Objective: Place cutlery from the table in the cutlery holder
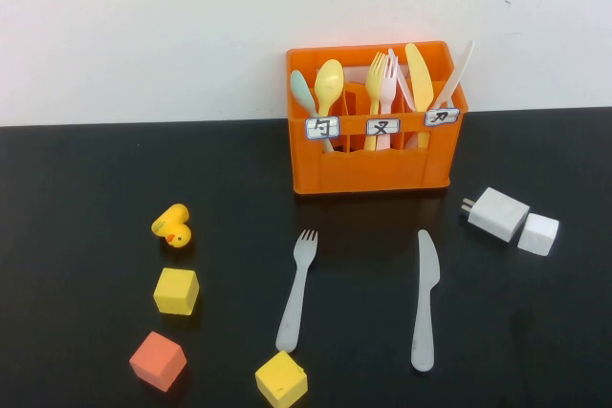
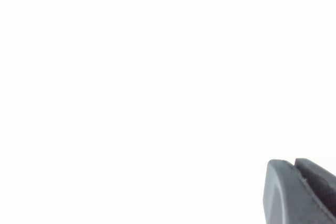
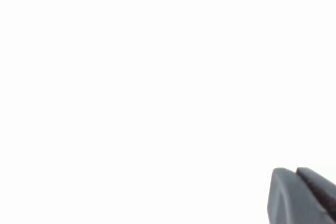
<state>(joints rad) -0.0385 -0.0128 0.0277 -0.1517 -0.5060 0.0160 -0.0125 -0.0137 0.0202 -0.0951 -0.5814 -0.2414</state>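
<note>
A pale grey fork (image 1: pixel 297 289) lies on the black table (image 1: pixel 76 179) in front of the orange cutlery holder (image 1: pixel 373 164), tines toward it. A pale grey knife (image 1: pixel 425 299) lies to its right, roughly parallel. The holder stands at the back centre with three white labels and holds yellow, pink, mint and white cutlery. Neither arm shows in the high view. Only a dark grey part of my left gripper (image 2: pixel 302 192) shows against plain white in the left wrist view. The same goes for my right gripper (image 3: pixel 303 196) in the right wrist view.
A yellow duck (image 1: pixel 173 226), a yellow cube (image 1: pixel 177 291) and an orange-red cube (image 1: pixel 157 360) lie at the left. Another yellow cube (image 1: pixel 281 379) sits by the fork's handle end. A white charger (image 1: pixel 497 212) and a white block (image 1: pixel 537 234) lie at the right.
</note>
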